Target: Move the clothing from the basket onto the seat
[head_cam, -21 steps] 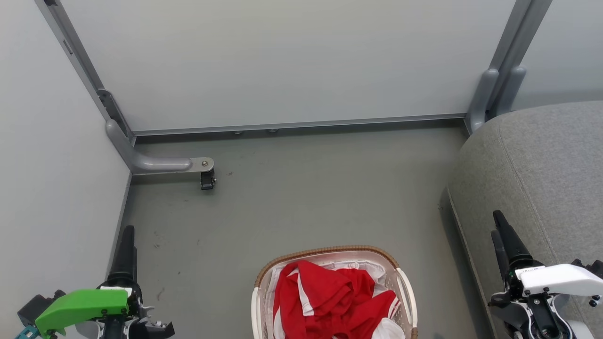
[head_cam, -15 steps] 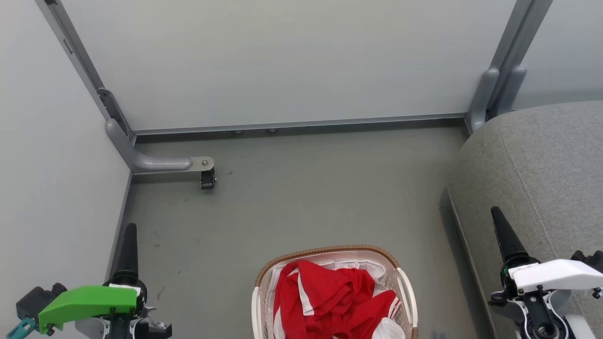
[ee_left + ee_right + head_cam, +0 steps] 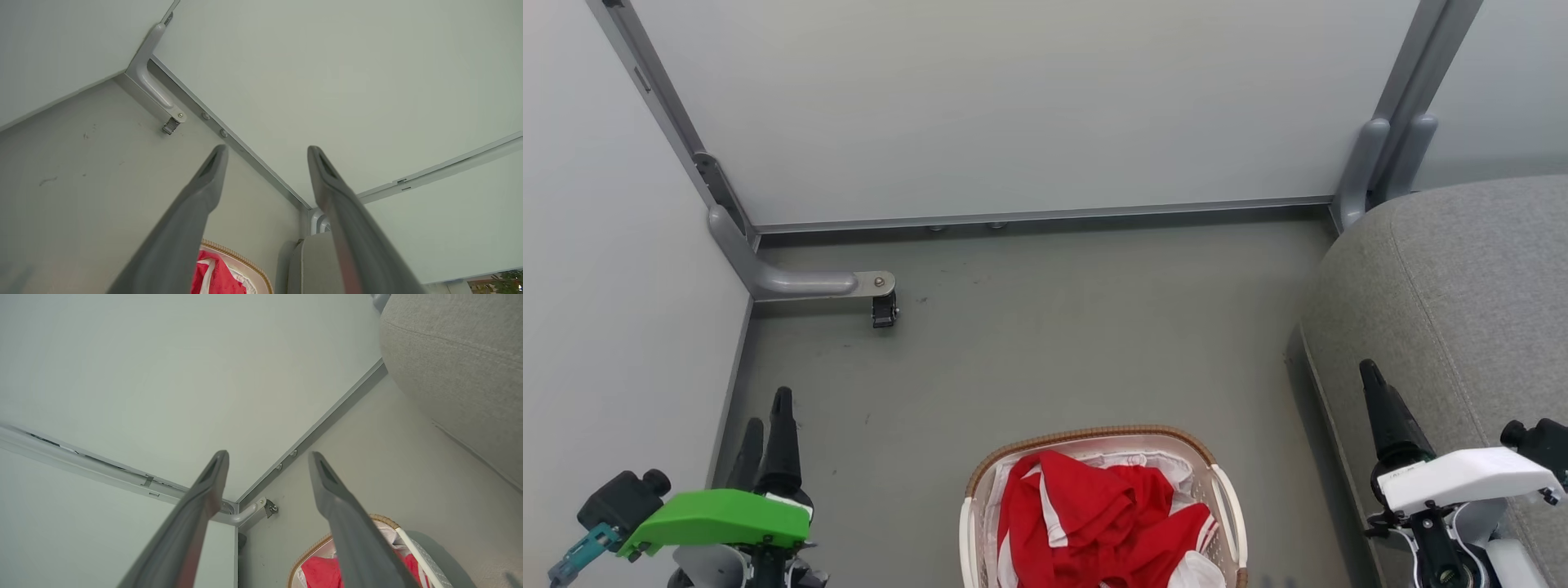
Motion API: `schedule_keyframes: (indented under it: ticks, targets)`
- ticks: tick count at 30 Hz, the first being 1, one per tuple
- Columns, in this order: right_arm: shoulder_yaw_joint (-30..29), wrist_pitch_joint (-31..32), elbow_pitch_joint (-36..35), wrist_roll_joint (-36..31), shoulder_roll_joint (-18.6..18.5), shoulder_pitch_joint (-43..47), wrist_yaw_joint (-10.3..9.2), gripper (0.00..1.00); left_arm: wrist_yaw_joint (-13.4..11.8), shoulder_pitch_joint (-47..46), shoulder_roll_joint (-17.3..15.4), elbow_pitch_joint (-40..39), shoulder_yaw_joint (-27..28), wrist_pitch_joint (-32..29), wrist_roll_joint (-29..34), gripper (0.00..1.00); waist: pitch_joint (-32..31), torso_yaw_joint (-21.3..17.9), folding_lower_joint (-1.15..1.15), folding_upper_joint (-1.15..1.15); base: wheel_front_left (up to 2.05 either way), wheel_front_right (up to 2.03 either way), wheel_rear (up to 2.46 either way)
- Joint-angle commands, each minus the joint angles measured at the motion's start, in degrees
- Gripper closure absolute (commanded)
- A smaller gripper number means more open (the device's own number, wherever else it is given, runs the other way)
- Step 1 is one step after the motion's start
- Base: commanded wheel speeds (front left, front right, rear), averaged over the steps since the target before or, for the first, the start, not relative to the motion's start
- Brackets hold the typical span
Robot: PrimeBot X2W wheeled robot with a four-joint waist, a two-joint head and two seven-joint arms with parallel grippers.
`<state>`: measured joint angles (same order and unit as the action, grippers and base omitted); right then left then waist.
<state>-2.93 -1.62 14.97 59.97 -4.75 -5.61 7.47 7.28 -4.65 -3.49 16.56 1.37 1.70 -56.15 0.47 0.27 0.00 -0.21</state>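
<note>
Lying heaped inside the basket (image 3: pixel 1094 434), the clothing (image 3: pixel 1094 514) forms a crumpled mound of bright red fabric with white stripes and trim; a white liner (image 3: pixel 1168 462) peeks out behind it along the basket's far inner wall. The basket stands on the grey floor (image 3: pixel 1054 343), its near end cut off by the bottom edge of the head view; as far as that view shows, every red fold stays within the brown woven rim.

Right of the basket, with a strip of floor between them, rises the seat (image 3: pixel 1462 278), a big grey upholstered cushion with a rounded edge and a stitched seam. Beyond the basket a pale wall panel (image 3: pixel 1013 106) meets the floor; beyond it and to the left, a grey metal bracket foot (image 3: pixel 800 284) juts out from the corner.

Left of the basket and well apart from it, the left gripper (image 3: pixel 768 411) sits above the floor under a green cover (image 3: pixel 719 523), fingers pointing away towards the wall panel; its wrist view shows the two fingers spread with a wide gap, floor and wall between them, nothing gripped.

Right of the basket, over the seat's near edge, the right gripper (image 3: pixel 267 455) carries a white cover (image 3: pixel 1462 478); the head view shows a single finger, but its wrist view shows both fingers parted wide and empty, with the basket's rim and red fabric low in that view.
</note>
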Motion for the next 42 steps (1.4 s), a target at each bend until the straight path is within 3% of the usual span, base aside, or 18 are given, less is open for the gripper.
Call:
schedule_keyframes:
  ticks: [1,25,38,42]
  targets:
    - [0.23,-0.77,-0.53,-2.35,-0.68,-0.49,0.02,0.0,-0.25,-0.64,-0.79,-0.45,-0.63,0.7,2.58,0.0,0.0,0.0,0.0,0.05,0.0,0.0,0.0]
    - [-0.82,-5.26,-2.01,-23.18,-0.72,-0.53,0.03,0.0,-6.27,-0.49,-3.99,-4.13,-7.6,5.16,20.89,0.0,0.23,-0.1,0.0,0.1,0.0,0.0,0.0]
    - [-0.56,-7.25,0.03,-32.44,-1.0,0.13,0.03,0.0,-7.27,0.46,-4.24,-4.44,-9.07,7.17,28.69,0.0,0.02,-0.28,0.0,0.12,0.0,0.0,0.0]
    - [-0.32,-7.81,0.81,-34.59,-0.94,0.15,0.03,0.0,-6.16,0.77,-3.27,-3.83,-8.85,7.74,29.63,0.0,0.21,-0.38,0.0,0.12,0.0,0.0,0.0]
